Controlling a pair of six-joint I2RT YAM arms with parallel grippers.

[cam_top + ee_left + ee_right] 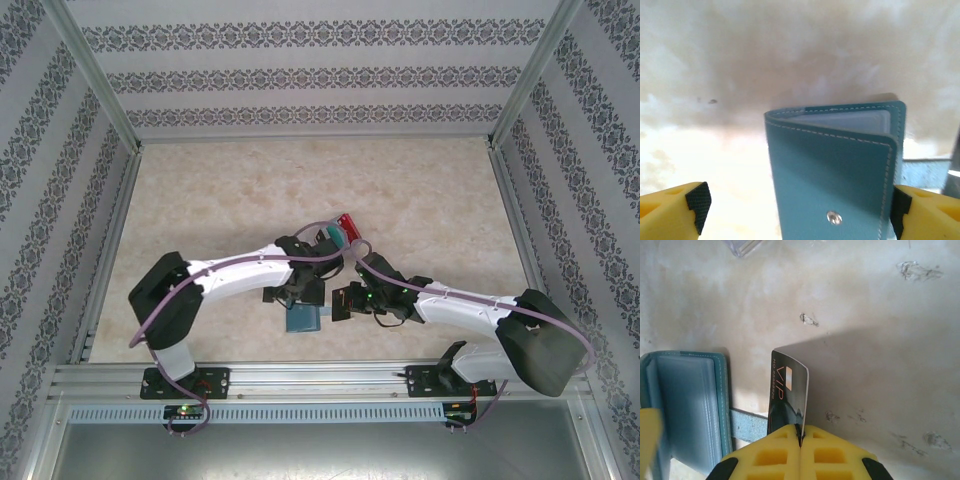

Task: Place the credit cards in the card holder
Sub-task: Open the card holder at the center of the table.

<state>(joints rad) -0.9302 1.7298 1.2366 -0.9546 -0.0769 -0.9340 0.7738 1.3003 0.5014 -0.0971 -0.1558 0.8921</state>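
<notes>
r end effector (801,432) pinches dark card (787,395) beside card holder (832,180), l end effector (799,205) spread round it; next we line card w/ a slot.

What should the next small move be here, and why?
Probably close the left gripper on the card holder to steady it: its open jaws flank the half-open holder, while the right gripper pinches a dark VIP card just beside it.

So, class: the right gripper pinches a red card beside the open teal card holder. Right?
No: the card in the right gripper is black, not red, per the right wrist view; it is beside the open teal card holder.
</notes>
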